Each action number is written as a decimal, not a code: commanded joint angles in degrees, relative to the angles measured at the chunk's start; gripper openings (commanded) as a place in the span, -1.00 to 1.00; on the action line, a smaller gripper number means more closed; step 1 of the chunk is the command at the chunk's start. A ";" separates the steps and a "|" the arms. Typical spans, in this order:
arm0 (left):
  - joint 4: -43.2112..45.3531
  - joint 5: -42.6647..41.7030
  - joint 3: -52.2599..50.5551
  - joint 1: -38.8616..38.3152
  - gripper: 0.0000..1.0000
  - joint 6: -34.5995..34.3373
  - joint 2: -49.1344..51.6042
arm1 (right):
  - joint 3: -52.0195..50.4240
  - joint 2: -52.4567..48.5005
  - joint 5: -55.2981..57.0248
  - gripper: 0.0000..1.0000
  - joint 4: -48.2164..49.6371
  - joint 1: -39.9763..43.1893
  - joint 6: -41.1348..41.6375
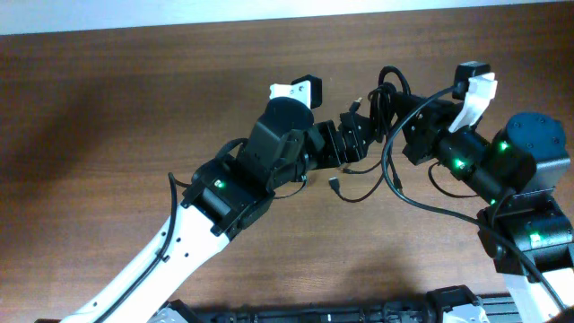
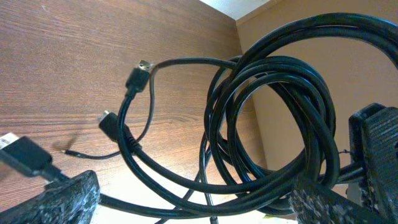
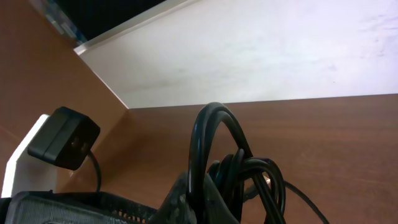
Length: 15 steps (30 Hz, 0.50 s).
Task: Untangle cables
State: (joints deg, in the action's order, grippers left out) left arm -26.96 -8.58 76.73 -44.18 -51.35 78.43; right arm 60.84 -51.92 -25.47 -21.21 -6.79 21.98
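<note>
The cables (image 1: 387, 94) are a bundle of thin black loops held up between both grippers, above the wooden table at its far middle. My right gripper (image 1: 405, 126) is shut on one loop of the cables (image 3: 214, 143), which stands up out of its fingers (image 3: 202, 202). My left gripper (image 1: 359, 135) is open, its fingers (image 2: 196, 202) wide apart with several strands of the coil (image 2: 273, 124) running between them. A metallic USB plug (image 2: 138, 74) and a small plug (image 2: 107, 121) hang free. A loose strand with a plug end (image 1: 334, 184) hangs in the air below the grippers.
The brown wooden table (image 1: 108, 135) runs to a pale wall at the far edge (image 3: 261, 56). The left arm's black wrist camera on its white mount (image 3: 65, 138) is close beside the left gripper. The two arms nearly touch in the middle.
</note>
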 commanded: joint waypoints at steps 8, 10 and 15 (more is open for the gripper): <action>0.35 3.02 0.68 0.09 0.98 0.98 -3.45 | 0.24 0.07 -0.22 -0.92 0.72 0.09 -0.48; 0.37 2.25 0.68 0.07 0.98 2.01 -3.45 | 0.24 0.07 -3.61 -0.92 1.36 0.09 -0.46; 0.35 1.73 0.68 -0.02 0.98 2.25 -3.43 | 0.24 0.07 -8.70 -0.92 2.47 0.09 1.29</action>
State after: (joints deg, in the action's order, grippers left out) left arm -26.79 -6.66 76.73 -44.18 -50.52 75.90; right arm 60.84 -52.14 -29.54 -20.05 -6.79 22.15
